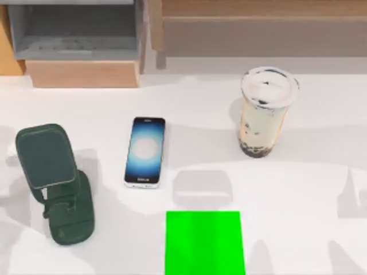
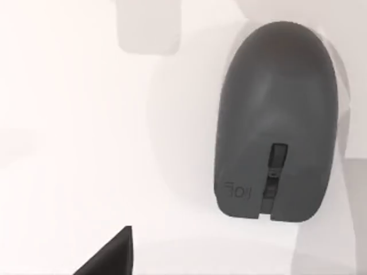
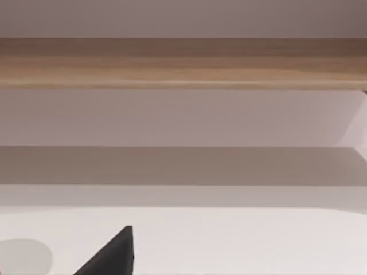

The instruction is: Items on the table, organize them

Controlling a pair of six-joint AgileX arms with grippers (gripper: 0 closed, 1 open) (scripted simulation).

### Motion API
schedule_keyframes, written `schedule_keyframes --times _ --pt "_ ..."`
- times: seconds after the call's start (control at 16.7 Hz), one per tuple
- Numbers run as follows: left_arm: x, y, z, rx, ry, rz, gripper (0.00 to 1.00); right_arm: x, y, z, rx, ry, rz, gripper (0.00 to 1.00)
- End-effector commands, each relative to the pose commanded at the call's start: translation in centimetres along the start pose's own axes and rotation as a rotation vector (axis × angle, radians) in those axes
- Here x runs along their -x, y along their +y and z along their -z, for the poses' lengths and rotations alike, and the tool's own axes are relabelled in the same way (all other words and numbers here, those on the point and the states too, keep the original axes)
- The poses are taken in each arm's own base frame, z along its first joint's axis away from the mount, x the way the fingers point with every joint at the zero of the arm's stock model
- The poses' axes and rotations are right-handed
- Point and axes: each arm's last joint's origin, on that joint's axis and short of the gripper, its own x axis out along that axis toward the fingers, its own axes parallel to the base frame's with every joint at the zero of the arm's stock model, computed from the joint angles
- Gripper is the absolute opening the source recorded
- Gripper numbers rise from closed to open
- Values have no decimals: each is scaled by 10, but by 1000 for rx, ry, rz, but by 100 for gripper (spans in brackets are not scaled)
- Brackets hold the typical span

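A matte black, straight-edged wedge is seen of the left gripper (image 2: pixel 110 258); an identical plain black wedge is seen of the right gripper (image 3: pixel 110 258).

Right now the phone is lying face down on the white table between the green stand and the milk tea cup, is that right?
Not quite: the phone lies face up, its screen glowing, as the top view shows. It does lie on the white table between the green stand and the milk tea cup.
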Motion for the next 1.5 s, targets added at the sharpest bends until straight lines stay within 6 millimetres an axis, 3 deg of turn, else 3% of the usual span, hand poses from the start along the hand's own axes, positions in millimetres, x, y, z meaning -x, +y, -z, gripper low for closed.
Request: schedule_keyframes --times 0.24,0.42,0.72,1.26,1.5 --pt "-32 2 -30 -25 161 52 100 0 0 0 0 0 0 100" --pt "-40 0 -37 -34 202 64 100 0 0 0 0 0 0 100" --pt "-42 2 -36 -30 202 64 100 0 0 0 0 0 0 100" --pt "-122 -4 -22 -34 193 60 100 0 0 0 0 0 0 100" --pt "-128 -5 -19 -34 202 64 100 0 0 0 0 0 0 100"
